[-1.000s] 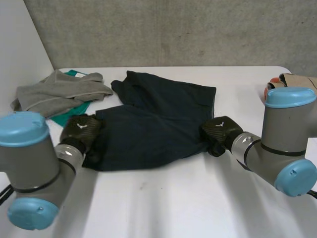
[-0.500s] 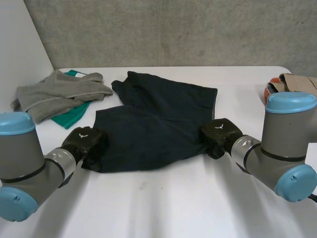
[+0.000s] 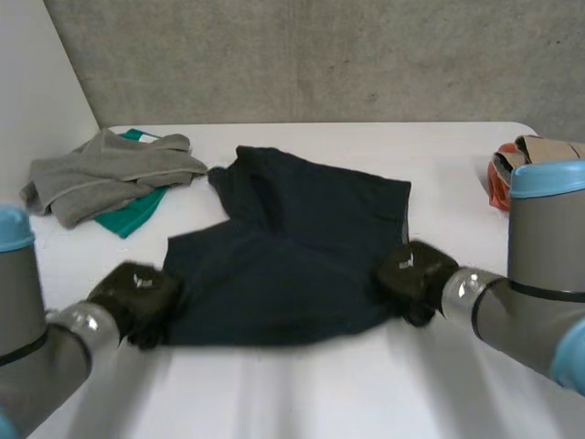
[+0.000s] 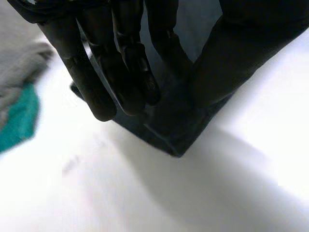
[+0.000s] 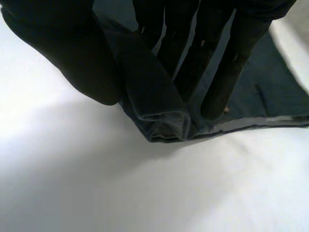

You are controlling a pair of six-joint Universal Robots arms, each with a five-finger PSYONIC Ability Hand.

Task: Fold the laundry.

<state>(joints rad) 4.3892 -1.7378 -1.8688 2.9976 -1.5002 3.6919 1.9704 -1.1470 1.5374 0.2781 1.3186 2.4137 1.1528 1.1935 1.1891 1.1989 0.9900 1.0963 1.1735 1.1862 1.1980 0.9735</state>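
Dark navy shorts (image 3: 292, 247) lie spread on the white table (image 3: 302, 393) in the head view. My left hand (image 3: 135, 294) is at their near left corner. In the left wrist view its fingers (image 4: 120, 72) and thumb pinch that corner of the shorts (image 4: 176, 130). My right hand (image 3: 411, 273) is at the near right corner. In the right wrist view its fingers (image 5: 212, 63) and thumb pinch a bunched fold of the shorts (image 5: 159, 116) off the table.
A grey garment (image 3: 105, 174) lies over a green cloth (image 3: 137, 212) at the back left. An orange and tan bundle (image 3: 516, 165) sits at the right edge. A grey wall runs behind the table.
Both hands have drawn toward the near edge, dragging the shorts with them. My left hand has closed on the near left corner; the right hand has kept its grip.
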